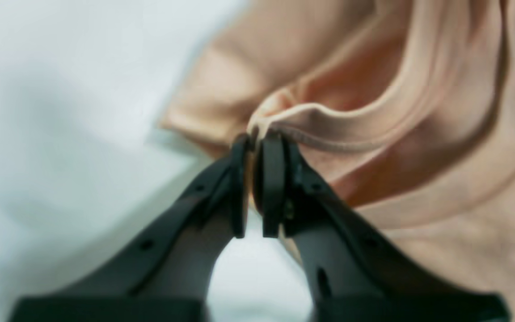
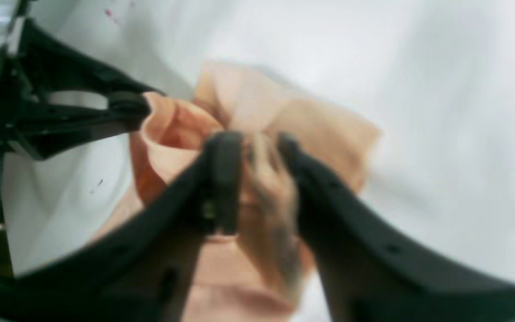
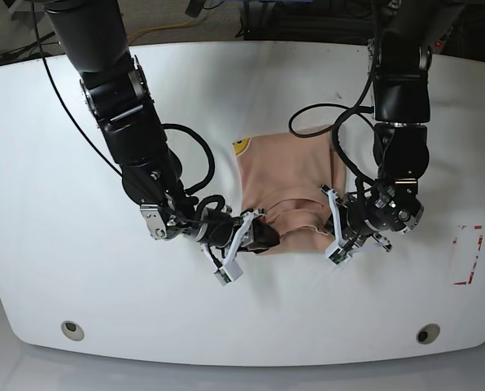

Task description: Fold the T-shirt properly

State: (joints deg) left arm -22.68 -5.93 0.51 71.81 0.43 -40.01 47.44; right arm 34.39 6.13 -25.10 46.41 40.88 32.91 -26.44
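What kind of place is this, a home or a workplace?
Most likely a robotics lab, not a home. Two black robot arms work over a bare white table holding only a T-shirt, loose cables trail behind it, and red tape marks its edge.

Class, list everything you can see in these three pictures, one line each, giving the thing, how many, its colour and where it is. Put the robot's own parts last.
T-shirt: one, peach, middle of the table, partly folded, near edge bunched between the two claws.
Yellow patch: one, yellow, at the T-shirt's far left corner in the base view; too small to say what it is.
Table: one, white, under everything.
Red marking: one, red outline, near the table's right edge in the base view.
Round fittings: two, grey, near the table's front corners.
Arms: two, black, reaching in from the far side.
Left claw: one, black, nearly shut on the T-shirt's hem.
Right claw: one, black, jaws parted with cloth between them.
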